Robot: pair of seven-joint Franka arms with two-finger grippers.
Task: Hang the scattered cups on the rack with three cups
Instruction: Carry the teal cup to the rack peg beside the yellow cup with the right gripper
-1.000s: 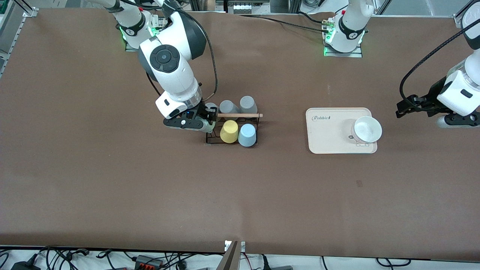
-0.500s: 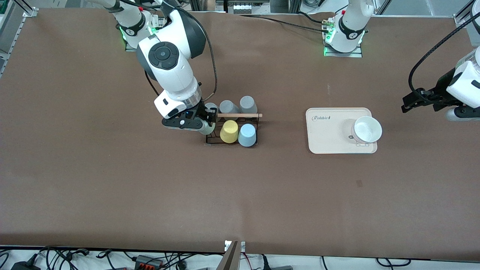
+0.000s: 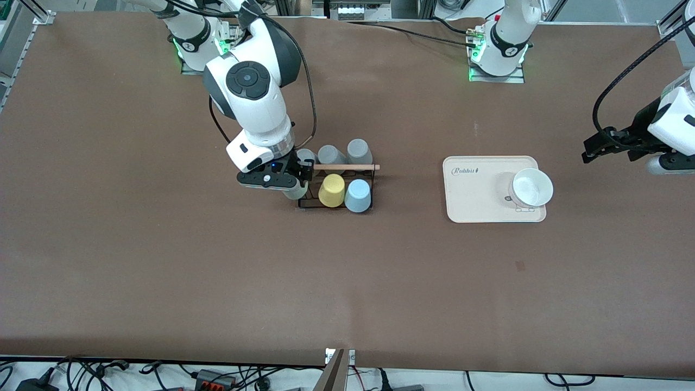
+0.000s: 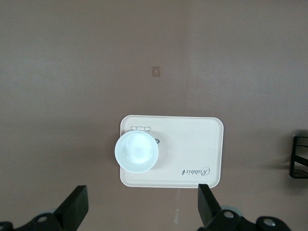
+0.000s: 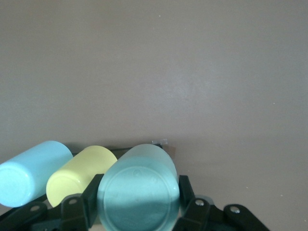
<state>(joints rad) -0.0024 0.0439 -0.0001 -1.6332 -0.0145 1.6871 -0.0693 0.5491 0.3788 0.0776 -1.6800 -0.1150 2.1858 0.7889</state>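
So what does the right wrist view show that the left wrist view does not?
Only the right wrist view: the right end effector shut on the pale sage green plastic tumbler, with the yellow cup and light blue tumbler beside it. Only the left wrist view: the open left end effector over the beige rounded tray holding a white bowl. Both show the brown table.
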